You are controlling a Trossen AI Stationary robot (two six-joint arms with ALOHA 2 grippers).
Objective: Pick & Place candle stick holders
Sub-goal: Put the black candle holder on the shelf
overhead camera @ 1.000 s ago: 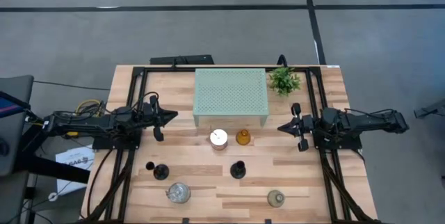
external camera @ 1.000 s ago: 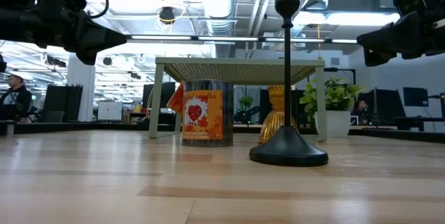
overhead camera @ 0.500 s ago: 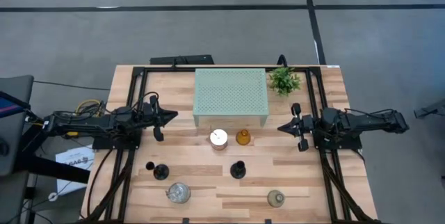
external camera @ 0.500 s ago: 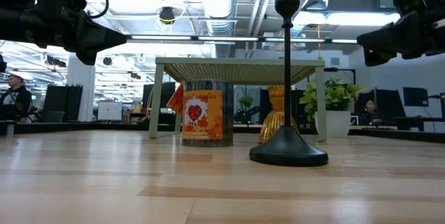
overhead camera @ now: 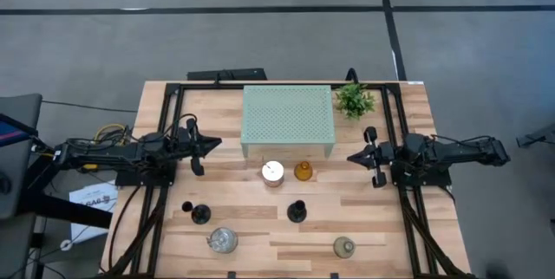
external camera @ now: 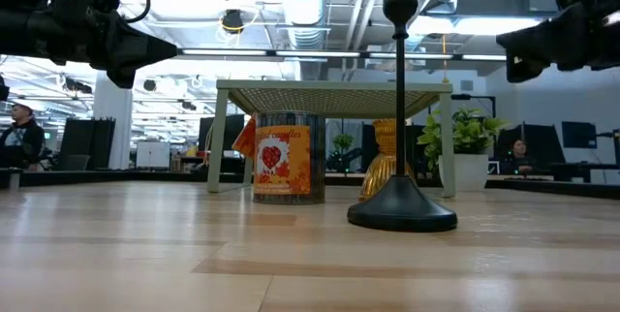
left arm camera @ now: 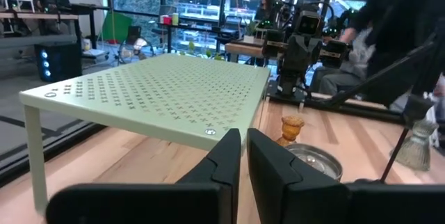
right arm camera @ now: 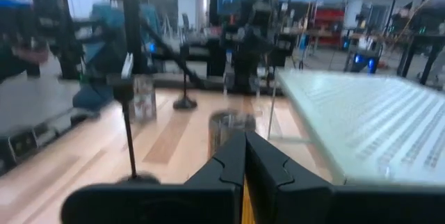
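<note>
The candle stick holders stand on the wooden table in front of the pale green stand (overhead camera: 287, 121). A white-topped jar (overhead camera: 272, 172) and an amber holder (overhead camera: 303, 171) are nearest it. Two black stemmed holders (overhead camera: 201, 213) (overhead camera: 297, 210) stand nearer the front. Two glass ones (overhead camera: 222, 241) (overhead camera: 343, 246) are by the near edge. My left gripper (overhead camera: 217, 143) hovers shut at the table's left, pointing level at the stand. My right gripper (overhead camera: 349, 157) hovers shut at the right, pointing left. Both show above the table in the low view (external camera: 174, 52) (external camera: 499, 43).
A small green potted plant (overhead camera: 355, 100) stands at the far right, beside the stand. Black frame rails (overhead camera: 165, 123) run along the table's left, right and far sides. Bare wood lies between the two grippers and the holders.
My right gripper has tipped its fingers slightly upward and stays in the same place, still shut. The left arm and all the holders have kept still.
</note>
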